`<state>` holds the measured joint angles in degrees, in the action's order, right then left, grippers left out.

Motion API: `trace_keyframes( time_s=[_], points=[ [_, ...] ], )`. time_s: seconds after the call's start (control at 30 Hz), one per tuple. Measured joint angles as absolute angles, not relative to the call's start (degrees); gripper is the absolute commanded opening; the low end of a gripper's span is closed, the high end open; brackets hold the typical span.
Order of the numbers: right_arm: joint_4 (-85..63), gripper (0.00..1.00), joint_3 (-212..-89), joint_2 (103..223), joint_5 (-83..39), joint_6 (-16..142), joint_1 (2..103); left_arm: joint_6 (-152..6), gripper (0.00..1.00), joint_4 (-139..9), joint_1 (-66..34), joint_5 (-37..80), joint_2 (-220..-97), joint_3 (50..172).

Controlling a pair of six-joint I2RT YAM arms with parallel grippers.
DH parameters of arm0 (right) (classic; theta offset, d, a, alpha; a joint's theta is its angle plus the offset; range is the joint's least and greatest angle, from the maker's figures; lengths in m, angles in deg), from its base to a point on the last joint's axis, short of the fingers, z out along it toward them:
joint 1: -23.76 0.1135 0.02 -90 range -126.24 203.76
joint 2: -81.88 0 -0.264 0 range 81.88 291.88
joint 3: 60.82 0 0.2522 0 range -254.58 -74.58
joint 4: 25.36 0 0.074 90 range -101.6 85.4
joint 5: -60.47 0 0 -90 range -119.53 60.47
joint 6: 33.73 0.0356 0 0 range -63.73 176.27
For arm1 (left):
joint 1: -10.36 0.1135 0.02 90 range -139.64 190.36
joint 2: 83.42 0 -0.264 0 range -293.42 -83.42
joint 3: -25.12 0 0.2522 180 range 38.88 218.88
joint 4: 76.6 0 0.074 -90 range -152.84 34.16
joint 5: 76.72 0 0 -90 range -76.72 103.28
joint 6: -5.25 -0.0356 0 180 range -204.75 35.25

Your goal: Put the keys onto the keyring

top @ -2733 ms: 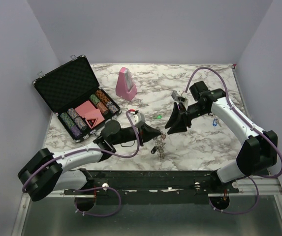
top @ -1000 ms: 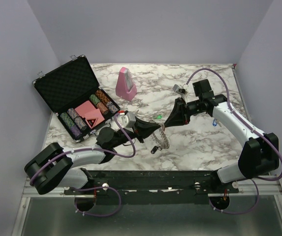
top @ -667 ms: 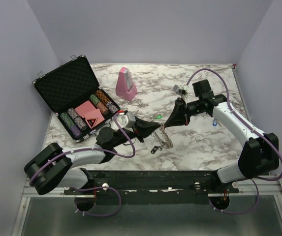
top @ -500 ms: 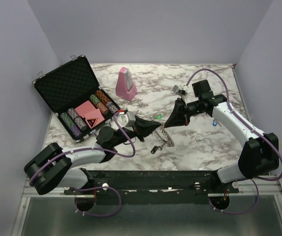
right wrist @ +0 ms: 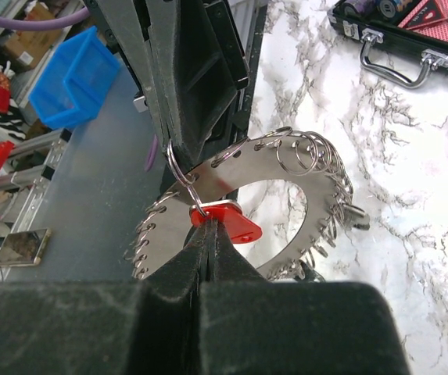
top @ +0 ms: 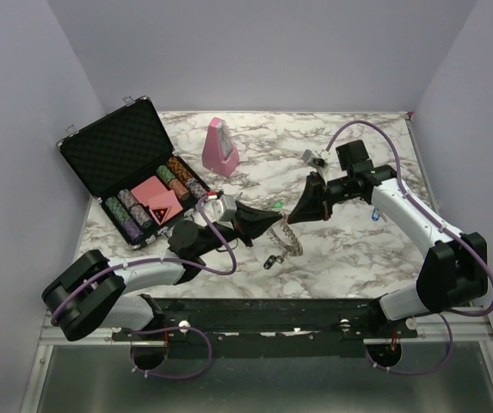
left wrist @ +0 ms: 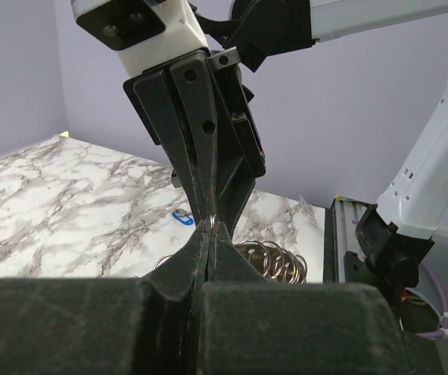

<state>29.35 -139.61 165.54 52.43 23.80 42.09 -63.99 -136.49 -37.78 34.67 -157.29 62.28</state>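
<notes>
From the left, my left tool [top: 276,225] is pinched shut on the rim of the keyring [right wrist: 255,172], holding it up off the surface over the near middle, with the ring hanging tilted from the tip down toward the near right. A loose black key [top: 270,261] lies on the marble just below it. In the right wrist view the ring turns its flat face to that camera, its bumpy edge of small loops all round. The red key [right wrist: 227,220] sits against the near-left part of that rim, just beside the spot the left tool grips. My right tool [right wrist: 209,234] is closed tight on the red cap and comes in from the far right, so the two tools meet almost tip to tip. A thin silver loop of the keyring runs from the cap up and left to the left tool's tip (I can't tell whether the key is already threaded). The right arm carries the key, so I judge the threading falls to it. Further right, a blue key [top: 373,215] waits on the surface, well apart.
</notes>
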Motion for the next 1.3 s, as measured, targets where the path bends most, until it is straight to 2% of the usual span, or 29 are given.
trace_keyframes(
  time_s=[0.1, 0.17, 0.33, 0.73, 1.3],
  points=[
    [29.8, 0.22, -139.6, 165.5, 52.4, 23.6, 42.1, -64.0, 0.00, -136.5, -37.8, 34.7, -157.3, 62.6],
    [30.1, 0.28, -139.6, 165.5, 52.4, 23.3, 42.1, -64.2, 0.00, -136.5, -37.8, 34.7, -157.3, 62.6],
    [30.9, 0.36, -139.7, 165.5, 52.4, 22.4, 42.0, -64.6, 0.00, -136.5, -37.8, 34.7, -157.0, 62.6],
    [32.0, 0.40, -139.9, 165.4, 52.5, 19.3, 41.7, -65.0, 0.00, -136.5, -37.8, 36.6, -156.5, 62.5],
    [32.8, 0.37, -139.9, 164.7, 54.1, 18.7, 41.3, -64.6, 0.00, -136.5, -37.8, 39.1, -157.4, 62.5]
  ],
)
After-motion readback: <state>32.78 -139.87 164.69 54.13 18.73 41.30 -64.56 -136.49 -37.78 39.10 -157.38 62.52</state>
